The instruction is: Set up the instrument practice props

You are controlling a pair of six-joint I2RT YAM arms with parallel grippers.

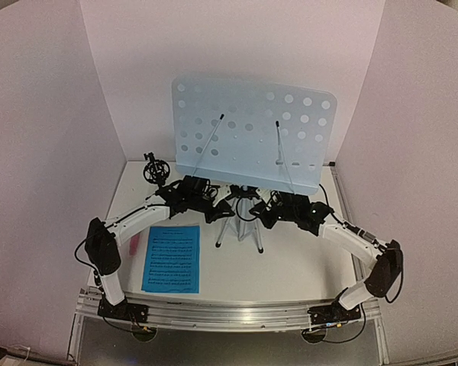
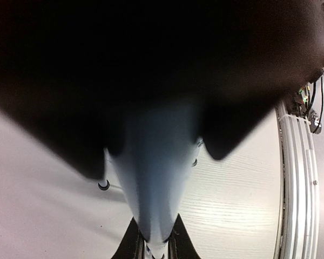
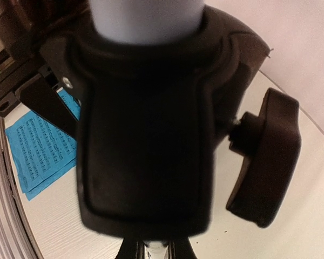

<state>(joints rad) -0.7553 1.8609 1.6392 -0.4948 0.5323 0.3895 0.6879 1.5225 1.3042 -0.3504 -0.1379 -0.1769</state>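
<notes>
The pale-blue perforated music stand stands on its silver tripod at mid-table. My left gripper reaches under the desk from the left. In the left wrist view it is shut on a pale-blue part of the stand. My right gripper reaches in from the right. In the right wrist view it is shut on a pale part just below the stand's black bracket. Blue sheet-music pages lie flat at front left. The pink microphone is partly hidden by my left arm. The black tripod mic holder stands at back left.
White walls enclose the table on three sides. A black clamp knob sticks out beside the bracket. The sheet music also shows in the right wrist view. The metal rail runs along the near edge.
</notes>
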